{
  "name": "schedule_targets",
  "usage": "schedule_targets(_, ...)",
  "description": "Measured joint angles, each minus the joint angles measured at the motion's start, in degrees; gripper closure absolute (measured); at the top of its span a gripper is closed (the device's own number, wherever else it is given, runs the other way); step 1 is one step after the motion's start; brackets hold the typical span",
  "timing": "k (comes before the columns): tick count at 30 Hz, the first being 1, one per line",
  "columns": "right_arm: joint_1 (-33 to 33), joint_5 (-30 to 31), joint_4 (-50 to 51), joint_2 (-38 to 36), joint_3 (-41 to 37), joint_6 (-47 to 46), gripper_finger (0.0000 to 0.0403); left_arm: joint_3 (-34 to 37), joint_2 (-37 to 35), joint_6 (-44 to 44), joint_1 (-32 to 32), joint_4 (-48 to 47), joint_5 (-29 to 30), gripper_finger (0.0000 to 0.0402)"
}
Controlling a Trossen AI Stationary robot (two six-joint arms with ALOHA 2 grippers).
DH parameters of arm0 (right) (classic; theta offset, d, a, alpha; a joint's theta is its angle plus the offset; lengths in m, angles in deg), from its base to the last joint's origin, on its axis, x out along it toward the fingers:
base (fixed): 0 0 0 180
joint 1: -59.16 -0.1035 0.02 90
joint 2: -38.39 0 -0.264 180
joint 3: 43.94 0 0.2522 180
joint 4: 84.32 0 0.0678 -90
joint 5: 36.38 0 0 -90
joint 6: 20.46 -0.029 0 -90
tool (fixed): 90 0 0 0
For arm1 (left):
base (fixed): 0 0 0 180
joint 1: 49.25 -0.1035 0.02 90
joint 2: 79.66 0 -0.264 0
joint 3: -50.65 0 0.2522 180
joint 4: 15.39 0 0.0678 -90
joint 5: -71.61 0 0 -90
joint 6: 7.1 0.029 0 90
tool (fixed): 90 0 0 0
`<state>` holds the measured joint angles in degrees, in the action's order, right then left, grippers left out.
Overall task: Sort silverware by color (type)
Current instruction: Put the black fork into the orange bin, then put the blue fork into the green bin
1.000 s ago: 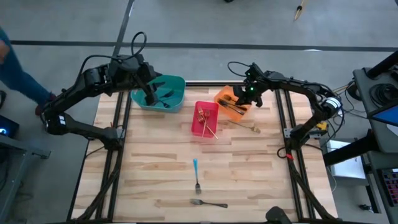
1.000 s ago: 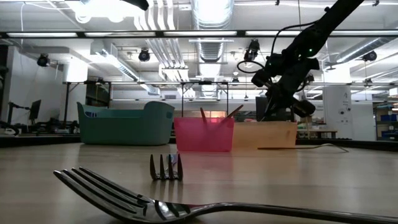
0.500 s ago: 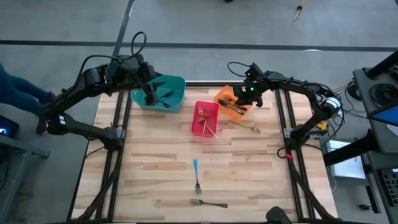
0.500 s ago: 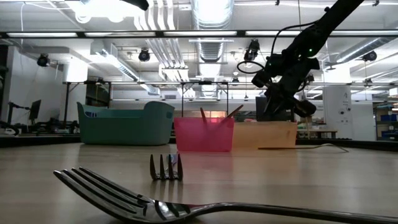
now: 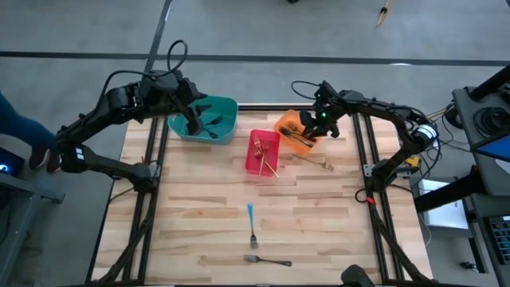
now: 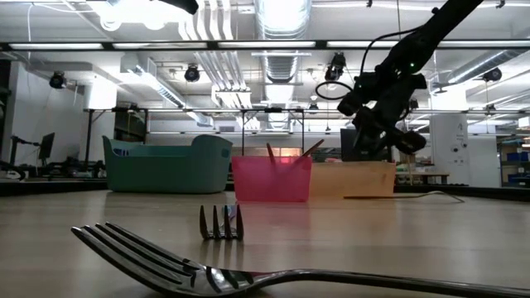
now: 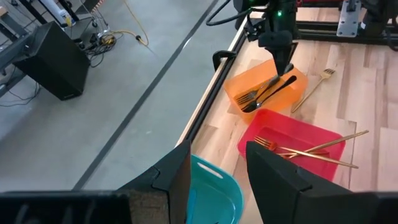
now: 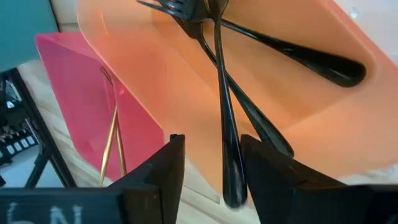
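My right gripper (image 5: 313,127) hangs open over the orange bin (image 5: 287,121). Several dark forks (image 8: 280,46) lie in that bin. One dark handle (image 8: 225,124) runs through the gap between my fingers, and I see neither finger on it. My left gripper (image 5: 194,126) waits open above the teal bin (image 5: 229,112) with nothing between its fingers (image 7: 177,180). Gold forks (image 7: 305,149) lean in the red bin (image 5: 256,165). A gold fork (image 5: 319,162), a blue-handled fork (image 5: 251,219) and a silver fork (image 5: 267,259) lie flat on the table.
The three bins stand in a row at the table's far side, teal on the left, red in the middle, orange on the right. Black frame rails (image 5: 362,151) run along both sides of the table. The wooden middle between the bins and the two near forks is bare.
My right gripper has opened above the orange bin while staying in place. My left arm has kept still.
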<state>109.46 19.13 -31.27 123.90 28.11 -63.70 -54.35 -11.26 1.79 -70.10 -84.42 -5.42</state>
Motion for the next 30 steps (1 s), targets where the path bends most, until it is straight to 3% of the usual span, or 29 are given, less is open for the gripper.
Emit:
schedule_targets(15,0.0,4.58,8.64,-0.02,11.01,7.02,0.0241,0.33,0.0,-4.96,-0.01,-0.28,0.07,0.0267)
schedule_targets(24,-0.02,4.57,8.72,-0.02,19.37,11.05,0.0245,1.11,0.38,-21.14,0.67,-7.91,0.04,0.0267)
schedule_targets(30,-3.3,4.25,11.97,-0.02,27.02,10.91,0.0253,1.17,1.38,-27.13,5.12,-15.84,-0.02,0.0267)
